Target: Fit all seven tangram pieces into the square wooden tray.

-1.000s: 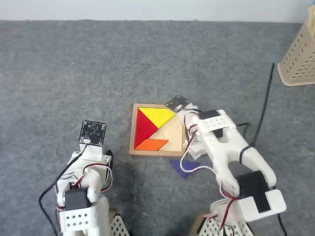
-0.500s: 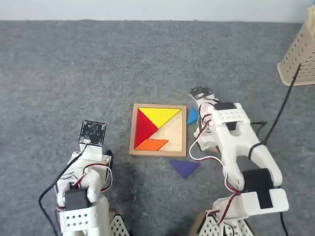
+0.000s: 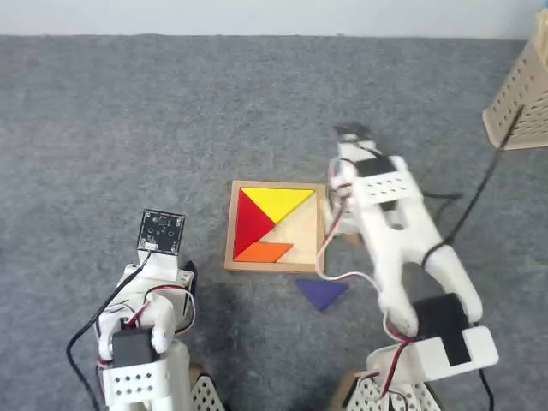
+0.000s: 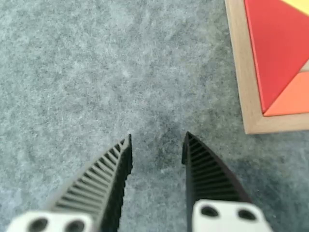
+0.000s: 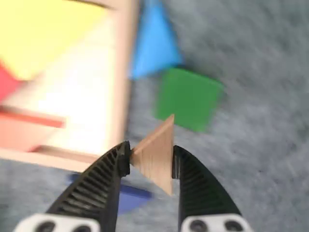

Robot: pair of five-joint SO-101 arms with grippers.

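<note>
While the right gripper (image 5: 150,149), at the tray's (image 3: 231,224) three o'clock, pinches the tan triangle (image 5: 157,162), seemingly off-centre, it may pivot loose.

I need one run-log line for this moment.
right fingers shut on tan triangle | left fingers open | tray holds yellow triangle, red triangle, orange piece

Surface (image 3: 128,120) left of and behind the tray (image 3: 232,224) lay open. Tray's right half was unfilled. Right arm (image 3: 390,214) stood along the right rim. Blue triangle (image 5: 154,46) and green square (image 5: 188,99) lay beside that rim, purple triangle (image 3: 322,292) near the front.
</note>
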